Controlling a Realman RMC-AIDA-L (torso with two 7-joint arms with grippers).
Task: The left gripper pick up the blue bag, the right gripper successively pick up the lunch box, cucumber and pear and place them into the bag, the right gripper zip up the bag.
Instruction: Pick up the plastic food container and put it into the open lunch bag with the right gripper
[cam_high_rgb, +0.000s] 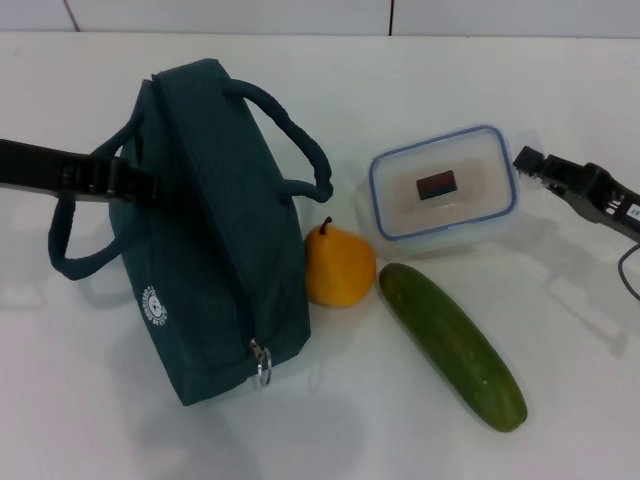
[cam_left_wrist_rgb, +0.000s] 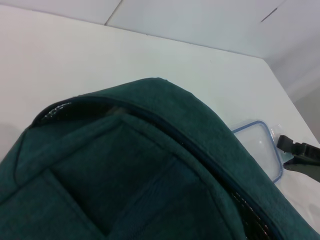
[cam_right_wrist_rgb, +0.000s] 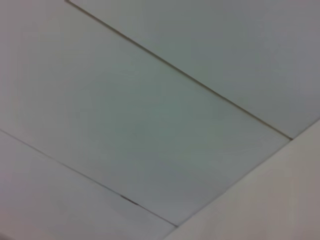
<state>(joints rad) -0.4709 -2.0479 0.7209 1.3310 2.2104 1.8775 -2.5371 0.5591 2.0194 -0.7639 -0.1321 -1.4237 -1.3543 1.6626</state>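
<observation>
Blue bag (cam_high_rgb: 215, 230) standing on the white counter (cam_high_rgb: 90, 400), unzipped and open along the top, ring zip pull (cam_high_rgb: 262, 368) hanging at the near end, round white logo (cam_high_rgb: 154, 305) on the left face. Two padded loop handles, one flopped to each side. Seen close up from the left wrist view as dark teal fabric (cam_left_wrist_rgb: 130, 170) filling the lower part.

Left gripper (cam_high_rgb: 125, 180) reaching in from the left of the bag, at the left handle and against the bag's upper side; fingers hidden among handle and fabric, so cannot tell how far apart or whether anything is held.

Pear (cam_high_rgb: 339, 265) just right of the bag, touching or nearly touching its side, stem up. Cucumber (cam_high_rgb: 451, 345) lying right of the pear, angled away from the bag toward the near right. Lunch box (cam_high_rgb: 443, 188) beyond the pear and cucumber, right of the bag, lid on, sticker showing through; blue rim (cam_left_wrist_rgb: 260, 147) peeking past the bag's edge in the left wrist view.

Right gripper (cam_high_rgb: 530, 163) just beside the lunch box's far right corner, on the side away from the bag, gripping the box's edge; finger spread not discernible. Also visible from the left wrist view (cam_left_wrist_rgb: 290, 146).
</observation>
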